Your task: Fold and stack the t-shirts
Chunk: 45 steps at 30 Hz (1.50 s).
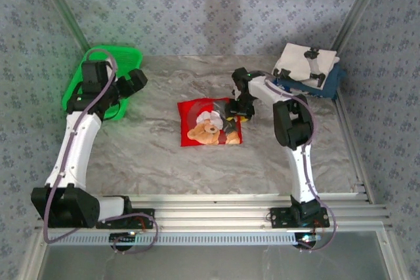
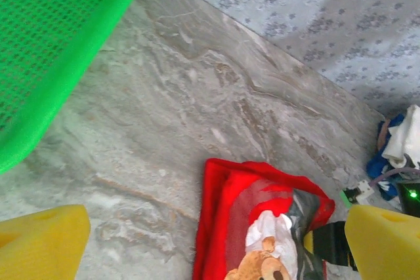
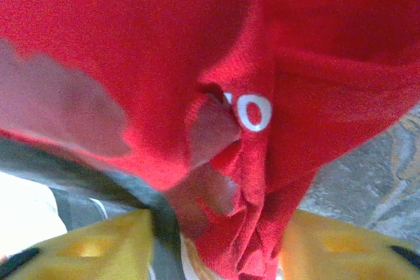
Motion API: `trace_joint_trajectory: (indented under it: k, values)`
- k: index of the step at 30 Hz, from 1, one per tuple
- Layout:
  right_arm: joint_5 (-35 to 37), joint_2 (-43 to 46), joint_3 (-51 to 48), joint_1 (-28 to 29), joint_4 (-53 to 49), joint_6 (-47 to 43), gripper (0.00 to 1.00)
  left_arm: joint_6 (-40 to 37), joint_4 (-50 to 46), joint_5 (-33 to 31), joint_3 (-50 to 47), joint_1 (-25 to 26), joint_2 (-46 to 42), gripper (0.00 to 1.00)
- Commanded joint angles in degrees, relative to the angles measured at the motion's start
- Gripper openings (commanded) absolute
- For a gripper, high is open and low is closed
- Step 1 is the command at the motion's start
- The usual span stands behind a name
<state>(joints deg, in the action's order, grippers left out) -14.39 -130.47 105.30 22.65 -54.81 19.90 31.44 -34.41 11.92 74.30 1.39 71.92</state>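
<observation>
- Right tool [image 1: 237, 112]: closing on a bunched ridge of the red tee [image 1: 209, 122]. In the wrist view my yellow fingers [image 3: 98, 250] sit on either side of the gathered cloth, and a white letter "O" shows on the fold.
- Red tee: lies mid-table [image 1: 164, 162], folded to a rough square with the bear print up. My right tool is at its far right corner.
- Left tool [image 1: 136, 82]: released, fingers wide apart with nothing between them. It hovers near the far left corner, just beside the green basket [image 1: 121, 49] and well apart from the red tee.
- White tee [image 1: 298, 60]: folded, in the far right corner, resting on the blue tee [image 1: 333, 82].
- A dark item lies on the white tee; I cannot tell what it is.
</observation>
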Motion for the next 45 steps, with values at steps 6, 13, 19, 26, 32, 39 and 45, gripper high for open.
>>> trace_joint_trajectory:
  k: [6,13,19,26,32,39,45]
  values:
    - [0.5,-5.7,8.5,3.9,0.1,1.8,0.09,-4.5,-3.4,-2.1,-4.5,-0.9,-4.4,1.00]
    - [8.8,-0.9,14.4,1.8,-5.1,-2.3,0.00,-6.6,-4.1,-3.8,-5.9,-1.0,-6.3,1.00]
    - [20.5,3.1,21.2,-0.5,-9.4,-7.4,0.00,-5.2,-3.0,-2.4,-7.6,-0.5,-7.0,1.00]
    - [29.0,-1.1,35.8,-4.0,-15.2,-14.3,0.00,-7.8,-3.3,-6.6,-6.0,6.2,-7.1,1.00]
    - [30.8,-1.6,41.1,-8.2,-12.4,-17.9,0.00,-7.9,-3.2,-5.8,-5.3,7.4,-6.6,1.00]
    - [30.0,-1.3,43.8,-11.1,-8.6,-20.3,0.00,-8.1,-2.5,-6.2,-6.5,7.4,-6.0,1.00]
    - [29.0,-1.1,46.0,-13.2,-4.2,-21.3,0.00,-8.0,-2.3,-6.7,-6.5,7.4,-5.2,1.00]
